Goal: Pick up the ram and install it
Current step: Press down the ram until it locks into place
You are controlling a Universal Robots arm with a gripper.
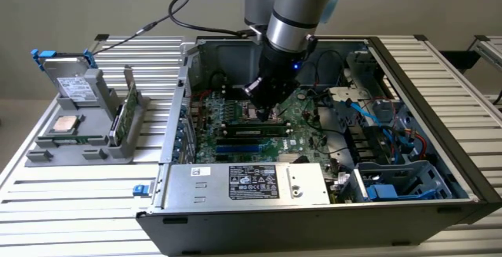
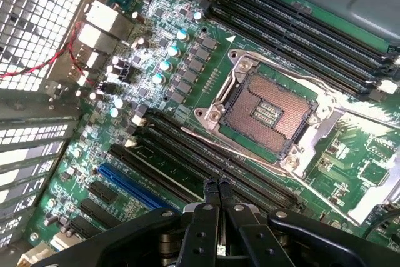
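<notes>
Ram (image 1: 251,131) already sitting flat in a slot on the motherboard (image 1: 235,116), inside the open PC case (image 1: 439,98), just below the empty CPU socket (image 2: 267,110). Gripper (image 2: 219,187) pinched fully closed with nothing in it, hovering right above the black memory slots (image 2: 187,167). Off on the exterior view's left, a grey holder (image 1: 82,127) standing on the slatted surface (image 1: 70,186).

The closed fingers (image 2: 219,187) hover over black memory slots (image 2: 187,157) beside the empty processor socket (image 2: 269,112).
</notes>
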